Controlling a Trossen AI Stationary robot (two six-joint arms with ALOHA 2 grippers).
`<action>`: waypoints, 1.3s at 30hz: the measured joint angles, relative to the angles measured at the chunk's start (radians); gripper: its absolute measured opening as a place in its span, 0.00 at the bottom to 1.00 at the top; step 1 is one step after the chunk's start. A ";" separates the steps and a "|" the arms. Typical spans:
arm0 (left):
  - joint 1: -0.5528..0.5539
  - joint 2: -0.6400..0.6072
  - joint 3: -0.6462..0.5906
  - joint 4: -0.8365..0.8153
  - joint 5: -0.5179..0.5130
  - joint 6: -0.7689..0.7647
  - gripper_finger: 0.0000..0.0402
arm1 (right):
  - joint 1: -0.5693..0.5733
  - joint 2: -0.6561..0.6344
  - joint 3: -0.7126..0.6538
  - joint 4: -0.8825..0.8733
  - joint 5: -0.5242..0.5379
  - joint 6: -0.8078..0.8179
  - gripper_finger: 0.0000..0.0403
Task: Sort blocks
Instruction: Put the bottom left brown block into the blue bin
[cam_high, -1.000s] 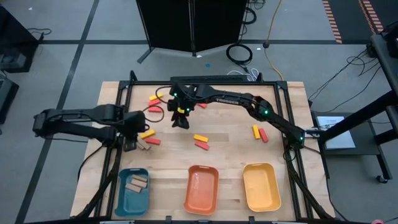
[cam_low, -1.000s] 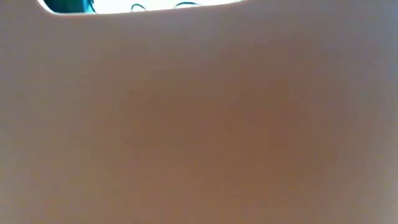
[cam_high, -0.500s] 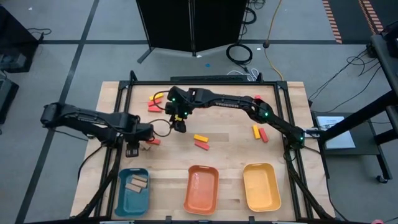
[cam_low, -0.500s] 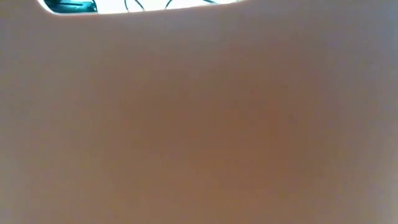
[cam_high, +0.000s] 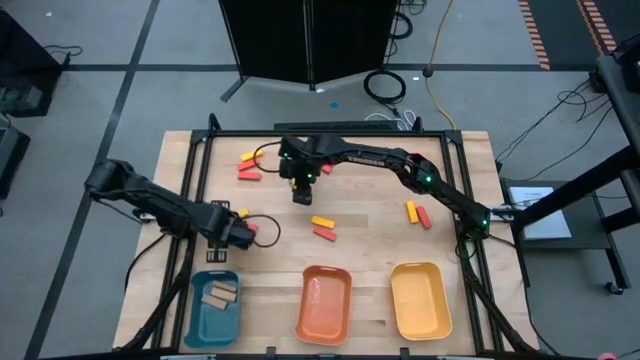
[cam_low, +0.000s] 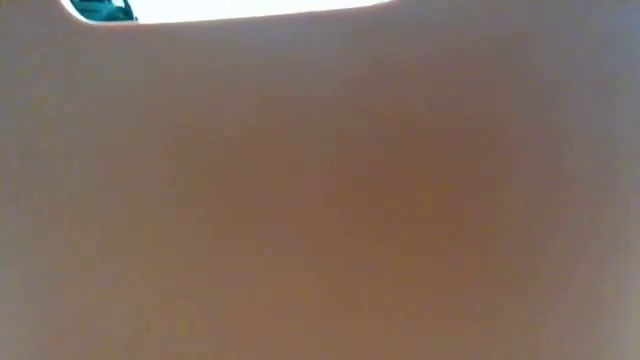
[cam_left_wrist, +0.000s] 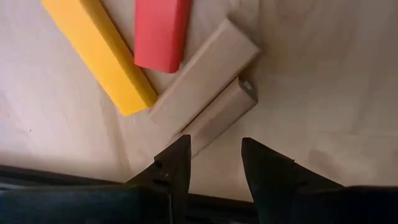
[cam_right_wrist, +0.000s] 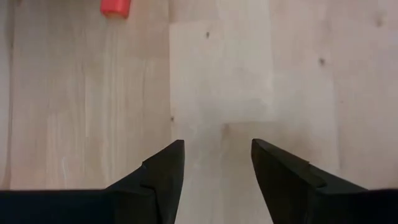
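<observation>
High view: left gripper (cam_high: 232, 233) low, just beyond blue tray (cam_high: 214, 307) holding tan blocks (cam_high: 219, 294).

Left wrist view: fingers (cam_left_wrist: 175, 167) spread, tan blocks just ahead, probably lining up a grasp.

Right wrist view: right gripper (cam_right_wrist: 214, 163) spread, empty over bare tabletop (cam_right_wrist: 249, 81).

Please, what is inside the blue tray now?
The blue tray holds a few tan wooden blocks, lying close together at its end nearer the left tool. No red or yellow block shows there. Any block lying beneath them would be covered.
</observation>
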 joint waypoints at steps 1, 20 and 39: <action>-0.005 0.027 0.000 0.003 0.000 0.000 0.35 | -0.001 0.000 0.000 -0.002 -0.001 -0.008 0.45; -0.007 0.203 0.001 0.010 0.064 -0.002 0.23 | 0.004 -0.006 0.000 -0.022 -0.006 -0.140 0.45; -0.010 -0.040 0.134 -0.044 0.003 -0.093 0.01 | -0.106 -0.006 0.000 -0.169 -0.005 -0.143 0.45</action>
